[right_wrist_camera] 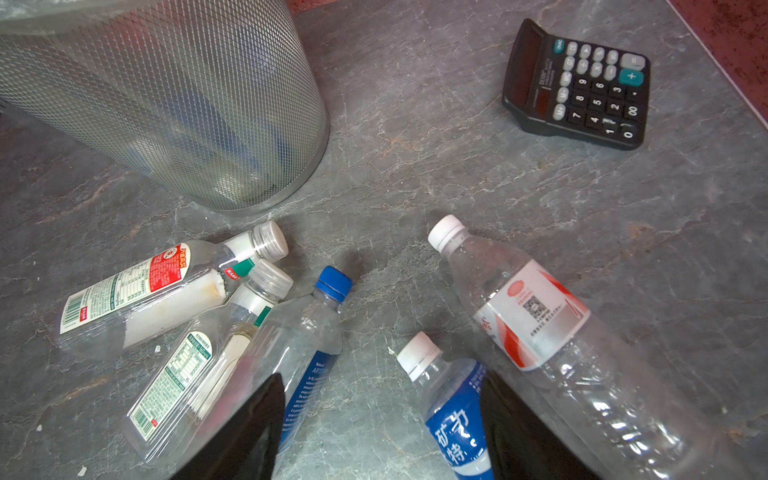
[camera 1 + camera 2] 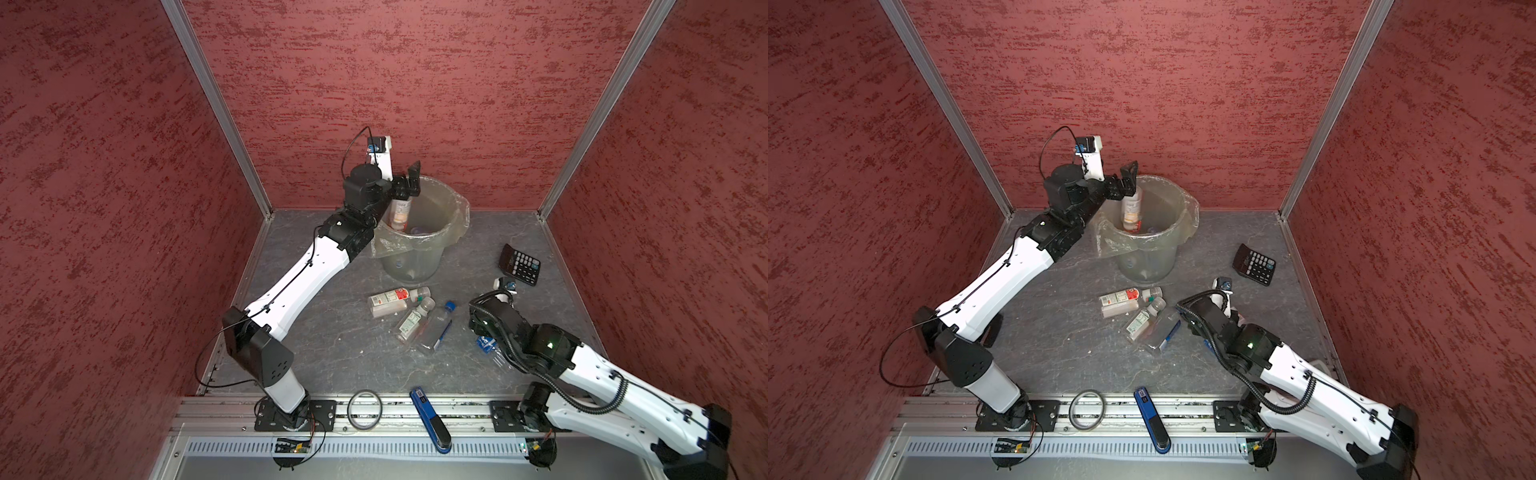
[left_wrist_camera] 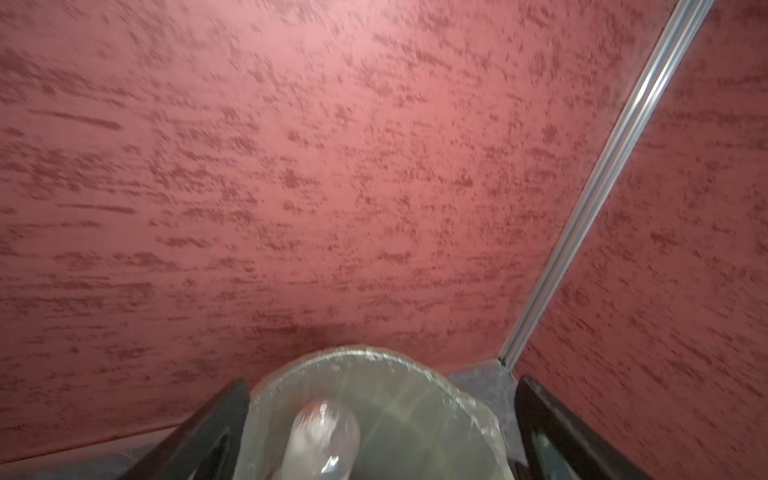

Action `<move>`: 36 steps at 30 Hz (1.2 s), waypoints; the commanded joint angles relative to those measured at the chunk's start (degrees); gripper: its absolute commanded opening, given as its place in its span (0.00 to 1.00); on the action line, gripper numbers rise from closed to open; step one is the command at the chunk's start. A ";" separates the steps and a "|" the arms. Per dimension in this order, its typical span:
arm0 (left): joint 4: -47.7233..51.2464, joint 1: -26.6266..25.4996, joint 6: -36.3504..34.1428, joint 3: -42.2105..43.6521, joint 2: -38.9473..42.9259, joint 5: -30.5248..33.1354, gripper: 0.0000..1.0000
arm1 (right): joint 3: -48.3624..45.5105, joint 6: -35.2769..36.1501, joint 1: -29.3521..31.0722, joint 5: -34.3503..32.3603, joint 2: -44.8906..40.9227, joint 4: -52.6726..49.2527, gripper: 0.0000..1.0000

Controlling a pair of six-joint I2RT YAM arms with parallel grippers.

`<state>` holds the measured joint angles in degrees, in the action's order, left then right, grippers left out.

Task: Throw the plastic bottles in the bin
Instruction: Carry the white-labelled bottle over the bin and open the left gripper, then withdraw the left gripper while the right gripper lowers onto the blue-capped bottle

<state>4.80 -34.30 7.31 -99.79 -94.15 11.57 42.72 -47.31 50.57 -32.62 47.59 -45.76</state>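
Left tool (image 2: 408, 182) spread wide over bin (image 2: 415, 259) rim. Upright bottle (image 2: 401, 214) just below it, inside bin, clear of fingers. Right tool (image 1: 384, 376) spread, low over tabletop (image 1: 415, 166). Blue-labelled bottle (image 1: 455, 411) lies between fingers. Three-bottle cluster (image 1: 137, 291) and red-striped bottle (image 1: 536, 316) lie on either side.

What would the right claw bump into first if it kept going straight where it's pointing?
Most likely the blue-labelled bottle lying between the right gripper's open fingers, or the table beside it; depth is unclear.
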 commanded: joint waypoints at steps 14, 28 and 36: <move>3.41 -3.66 -1.30 13.27 21.02 1.01 1.00 | 3.34 -1.37 0.89 4.70 10.11 5.36 0.82; 13.57 -3.67 9.78 48.43 42.48 9.02 1.00 | 2.24 -10.31 1.82 17.17 24.65 15.42 0.95; 17.11 -2.97 15.27 60.98 52.05 9.09 1.00 | 4.50 -13.06 1.81 18.76 32.33 16.28 0.96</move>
<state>20.64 -37.85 19.77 -39.86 -44.07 19.70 45.30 -57.04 52.05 -15.05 79.40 -30.87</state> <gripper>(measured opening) 0.996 0.959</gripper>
